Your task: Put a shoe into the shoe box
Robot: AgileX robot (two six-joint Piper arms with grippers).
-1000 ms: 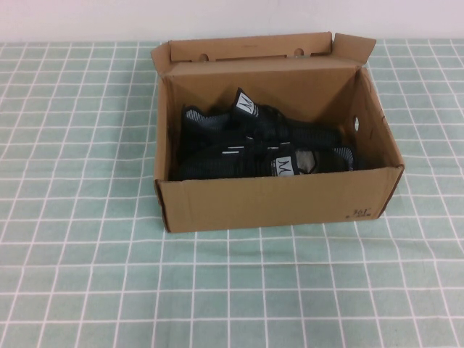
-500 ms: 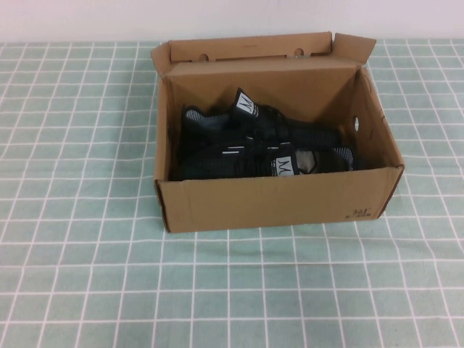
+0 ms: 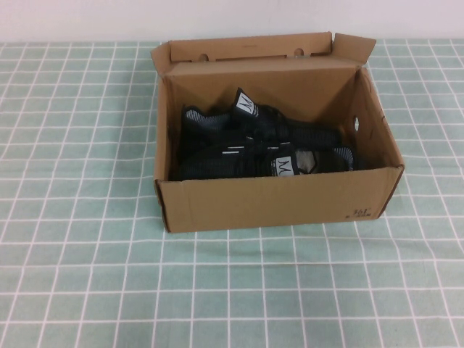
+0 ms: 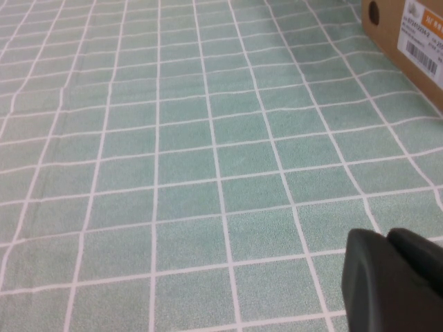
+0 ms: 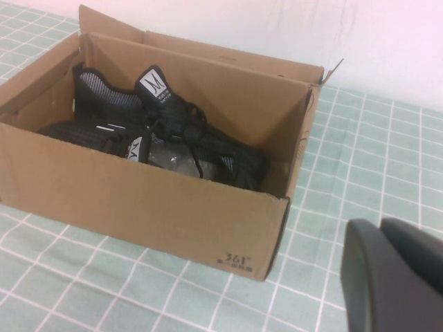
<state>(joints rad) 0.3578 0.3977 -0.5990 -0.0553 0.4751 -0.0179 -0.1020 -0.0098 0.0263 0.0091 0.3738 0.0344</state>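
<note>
- Black knit sneaker (image 3: 246, 141) lies inside the open cardboard shoe box (image 3: 275, 199), beside its matching sneaker (image 3: 290, 164).
- My left gripper (image 4: 394, 280): above the checked counter (image 4: 208, 173), off the box; fingers' state not discernible.
- My right gripper (image 5: 391, 277): near the box's printed corner; likewise.

The left gripper (image 4: 394, 280) hangs low over the cloth (image 4: 208, 173), well apart from the box (image 4: 408, 34). The right gripper (image 5: 391, 277) sits near the box's front right corner, outside it. Neither arm appears in the high view.
</note>
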